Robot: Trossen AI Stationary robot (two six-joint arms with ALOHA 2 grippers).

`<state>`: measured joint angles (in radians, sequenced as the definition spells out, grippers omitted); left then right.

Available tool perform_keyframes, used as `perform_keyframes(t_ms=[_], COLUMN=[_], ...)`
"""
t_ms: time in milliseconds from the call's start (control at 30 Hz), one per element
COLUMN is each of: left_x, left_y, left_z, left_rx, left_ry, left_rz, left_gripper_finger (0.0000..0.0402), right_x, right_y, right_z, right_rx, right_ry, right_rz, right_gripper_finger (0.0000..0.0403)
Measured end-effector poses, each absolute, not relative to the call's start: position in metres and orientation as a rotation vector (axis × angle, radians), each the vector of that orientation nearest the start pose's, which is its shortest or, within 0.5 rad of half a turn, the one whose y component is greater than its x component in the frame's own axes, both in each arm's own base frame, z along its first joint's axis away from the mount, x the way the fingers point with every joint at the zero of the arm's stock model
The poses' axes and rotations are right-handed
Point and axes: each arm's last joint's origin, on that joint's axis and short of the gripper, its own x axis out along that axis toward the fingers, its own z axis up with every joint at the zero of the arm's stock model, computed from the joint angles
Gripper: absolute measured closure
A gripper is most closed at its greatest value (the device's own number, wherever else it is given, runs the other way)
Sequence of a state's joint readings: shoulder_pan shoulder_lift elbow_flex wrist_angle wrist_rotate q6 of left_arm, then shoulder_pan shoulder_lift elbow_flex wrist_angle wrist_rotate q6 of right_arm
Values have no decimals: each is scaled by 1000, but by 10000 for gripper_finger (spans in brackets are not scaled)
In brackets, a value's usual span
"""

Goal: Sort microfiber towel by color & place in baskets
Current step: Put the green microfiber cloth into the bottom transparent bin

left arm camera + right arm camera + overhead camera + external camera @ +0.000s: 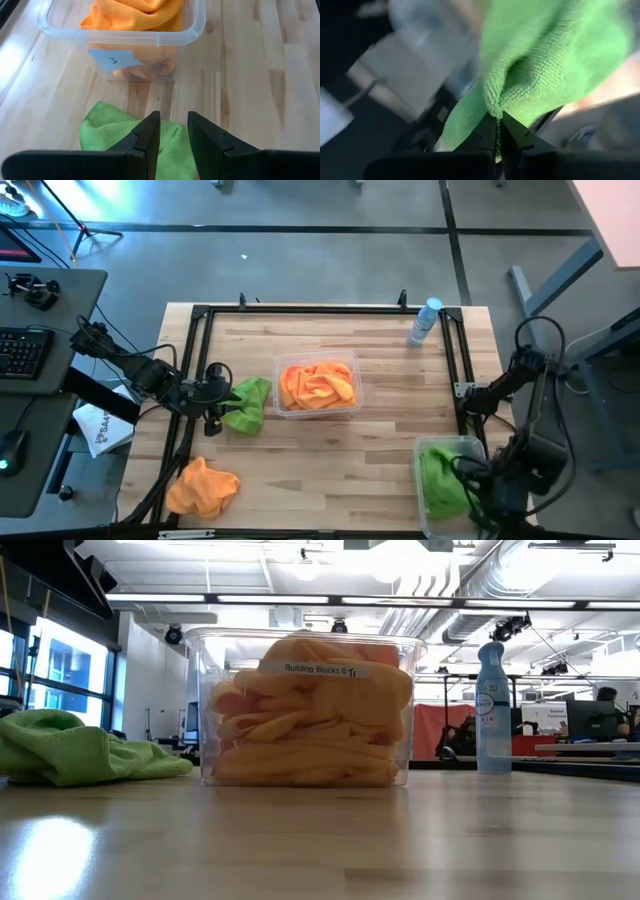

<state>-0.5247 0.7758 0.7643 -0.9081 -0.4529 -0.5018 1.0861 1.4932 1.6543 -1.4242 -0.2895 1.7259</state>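
Note:
One green microfiber towel (248,405) lies crumpled on the table just left of the middle basket (318,412), which is packed with orange towels (318,385). My left gripper (218,408) is above this towel's left side. In the left wrist view it is open (173,117), with the green towel (107,132) under its fingers. Another orange towel (200,485) lies heaped near the table's near-left corner. My right gripper (468,478) is over the second basket (440,448) at the near-right corner, shut on a green towel (438,480). My left gripper hovers well above the green towel, with nothing between its fingers. My right gripper pinches the green towel's stitched edge (492,106) between its two fingertips (487,131). The cloth spreads out beyond the fingers, and in the high view its bulk hangs over the near-right basket.
A clear spray bottle with a blue cap (425,322) stands near the table's far-right corner and shows in the low view too (492,710). A black frame (320,308) runs along the table's edges. Bare wood (340,470) lies between the baskets.

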Motion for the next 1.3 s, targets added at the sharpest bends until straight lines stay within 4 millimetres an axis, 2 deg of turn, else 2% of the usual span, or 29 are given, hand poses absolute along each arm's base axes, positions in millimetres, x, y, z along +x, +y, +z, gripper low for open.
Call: perform_keyframes(t_ms=[100, 233, 433, 533, 733, 967, 1200, 1300], left_x=[122, 122, 122, 122, 122, 122, 122, 122], left_y=[-56, -56, -56, -56, -56, -56, -56, -56], left_z=[271, 271, 271, 271, 271, 271, 271, 271], left_rx=[-36, -37, -62, -61, -60, -62, -85, -85], left_ry=[798, 798, 796, 796, 796, 796, 794, 794], left_rz=[132, 132, 142, 142, 142, 143, 152, 152], left_gripper_finger=[314, 314, 314, 314, 314, 314, 314, 314], right_x=[118, 129, 148, 152, 132, 111, 104, 102], right_y=[225, 222, 241, 251, 256, 236, 221, 218], right_z=[368, 361, 335, 320, 285, 241, 191, 176], right_rx=[622, 327, 37, -32, 95, 187, 244, 273], right_ry=[1586, 1411, 1467, 1502, 1458, 1455, 1460, 1456], right_rz=[-291, -198, -78, -88, -77, -19, 89, 122], right_gripper_finger=[403, 403, 403, 403, 403, 403, 403, 403])
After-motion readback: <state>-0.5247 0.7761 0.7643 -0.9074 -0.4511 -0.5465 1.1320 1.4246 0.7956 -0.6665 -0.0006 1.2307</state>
